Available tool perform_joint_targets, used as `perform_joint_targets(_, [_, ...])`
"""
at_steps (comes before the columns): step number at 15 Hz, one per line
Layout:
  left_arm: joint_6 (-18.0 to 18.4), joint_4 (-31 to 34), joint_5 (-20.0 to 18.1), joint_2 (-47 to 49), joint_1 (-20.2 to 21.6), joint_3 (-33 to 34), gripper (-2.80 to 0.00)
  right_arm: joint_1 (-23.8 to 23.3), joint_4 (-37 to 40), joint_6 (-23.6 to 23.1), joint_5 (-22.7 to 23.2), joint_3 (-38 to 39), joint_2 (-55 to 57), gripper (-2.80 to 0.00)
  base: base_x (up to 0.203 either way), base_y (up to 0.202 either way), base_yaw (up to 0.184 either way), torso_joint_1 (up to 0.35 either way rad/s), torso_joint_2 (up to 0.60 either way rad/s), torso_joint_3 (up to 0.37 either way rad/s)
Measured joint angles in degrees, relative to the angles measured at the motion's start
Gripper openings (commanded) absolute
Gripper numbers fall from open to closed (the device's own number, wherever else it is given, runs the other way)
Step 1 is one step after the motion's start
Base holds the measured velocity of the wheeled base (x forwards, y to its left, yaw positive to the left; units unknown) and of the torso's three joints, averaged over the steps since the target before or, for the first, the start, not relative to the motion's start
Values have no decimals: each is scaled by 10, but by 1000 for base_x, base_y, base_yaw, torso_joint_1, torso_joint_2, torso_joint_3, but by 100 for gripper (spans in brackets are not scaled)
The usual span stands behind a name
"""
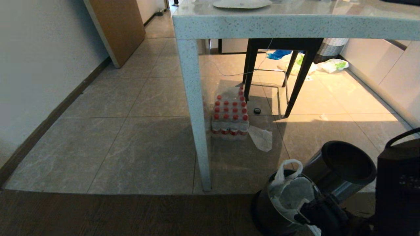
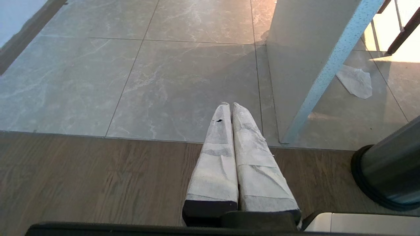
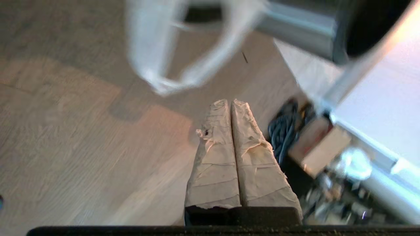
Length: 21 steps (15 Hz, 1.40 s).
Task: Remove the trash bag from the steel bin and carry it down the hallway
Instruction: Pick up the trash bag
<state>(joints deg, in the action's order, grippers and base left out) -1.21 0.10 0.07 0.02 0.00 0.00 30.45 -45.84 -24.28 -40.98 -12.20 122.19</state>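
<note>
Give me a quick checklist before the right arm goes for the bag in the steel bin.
1. Trash bag sits in steel bin: ok.
2. Loop handle stands above the rim: ok.
3. Right gripper jaws open for the handle: not ok, shut and empty.
4. Left gripper out of the way: ok, shut, over the wood floor.
5. Route ahead free: not ok, table leg and bottle pack stand there.

Tiled floor point(image 1: 108, 147) left of table leg point(image 1: 197, 114) is open, wide passage. Right side crowded: bottle pack point(image 1: 229, 118), plastic scrap point(image 1: 262, 138), 2 bins point(image 1: 341, 170), my own right arm point(image 1: 398, 183) at edge.
</note>
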Motion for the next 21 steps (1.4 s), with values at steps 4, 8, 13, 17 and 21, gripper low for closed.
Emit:
perform_joint_targets(4, [0,0,0,0,0,0,-280,45,-72,-16,0,-8,71,-280,0,0,0,0,0,0])
perform_joint_targets(8, [0,0,0,0,0,0,-280,63,-79,-16,2,-7,110,-280,0,0,0,0,0,0])
perform_joint_targets(13, [0,0,0,0,0,0,-280,70,-100,-15,0,-5,137,0,0,0,0,0,0,0])
perform_joint_targets(17, [0,0,0,0,0,0,-280,73,-119,-15,0,-5,151,0,0,0,0,0,0,0])
perform_joint_targets(21, [0,0,0,0,0,0,-280,73,-160,-16,-2,-5,169,0,0,0,0,0,0,0])
